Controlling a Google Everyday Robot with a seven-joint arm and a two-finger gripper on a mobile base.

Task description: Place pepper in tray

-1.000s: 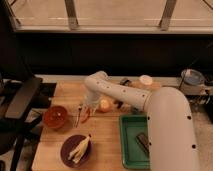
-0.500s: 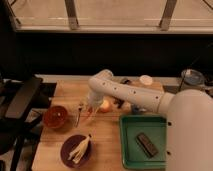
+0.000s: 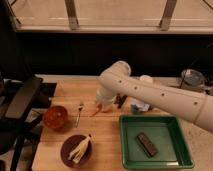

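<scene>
The pepper (image 3: 95, 111) is a small slim red-orange chili held in my gripper above the wooden table, just right of a fork (image 3: 79, 114). My gripper (image 3: 103, 102) hangs at the end of the white arm, closed on the pepper's upper right end. It has lifted the pepper off the table. The green tray (image 3: 123, 142) sits at the front right with a dark flat object (image 3: 146, 143) inside it. The round fruit is hidden behind my gripper.
An orange-red bowl (image 3: 55, 116) stands left of the fork. A dark purple plate (image 3: 67, 152) with a banana peel (image 3: 81, 148) sits at the front. A white cup (image 3: 145, 79) and a grey bowl (image 3: 192, 78) stand at the back right. A dark chair (image 3: 22, 97) is at the left.
My gripper has moved up and a little to the right, carrying the pepper. The arm's thick part has swung away from in front of the tray, uncovering the dark object in it.
</scene>
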